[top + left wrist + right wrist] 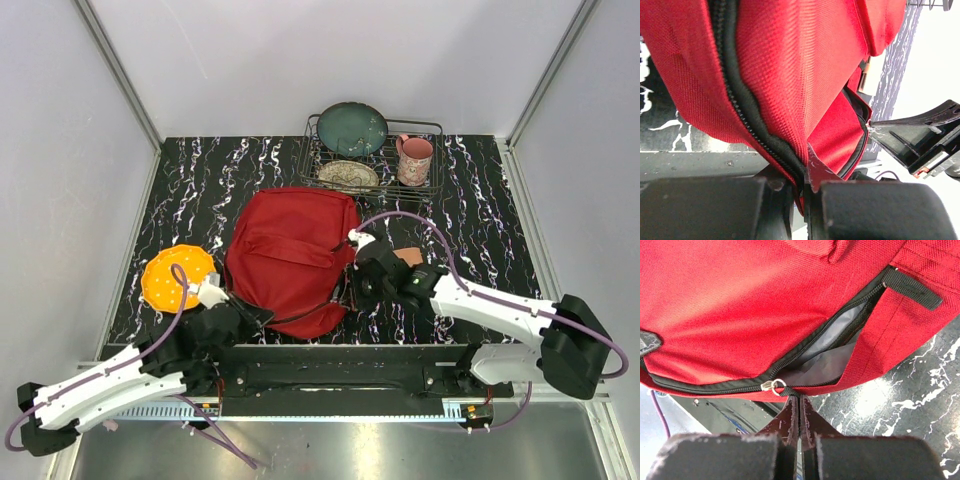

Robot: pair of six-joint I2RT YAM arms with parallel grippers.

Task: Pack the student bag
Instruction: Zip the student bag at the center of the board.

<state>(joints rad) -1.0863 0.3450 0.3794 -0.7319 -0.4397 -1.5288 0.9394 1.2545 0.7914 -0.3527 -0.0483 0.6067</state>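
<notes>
Clamping the near-left hem of the student bag, the left claw has its fingers pressed together on a fold of red fabric right beside the black main zipper.

Right claw: fingers together, tips at the bag's near-right seam, just beside the metal zipper slider. Whether they pinch the pull or only touch the seam cannot be told.

Student bag: lying flat mid-surface, between the two arms, straps mostly hidden.

Main compartment: zipper run partly back, mouth gaping, grey lining showing. No contents are visible inside.

Small reddish-brown object: on the surface just beside the right wrist, partly hidden, too little showing to name.

Orange scalloped disc: on the surface left of the bag, close to the left arm, outside the bag.

Wire rack, far edge: holds a green plate, a patterned plate and a pink mug, all well apart from the bag.

Progress, as judged: early. The bag is held and the main compartment is partly open. Nothing can be seen packed. Loading items and zipping shut appear to remain, and which loose items belong in the bag cannot be told.
</notes>
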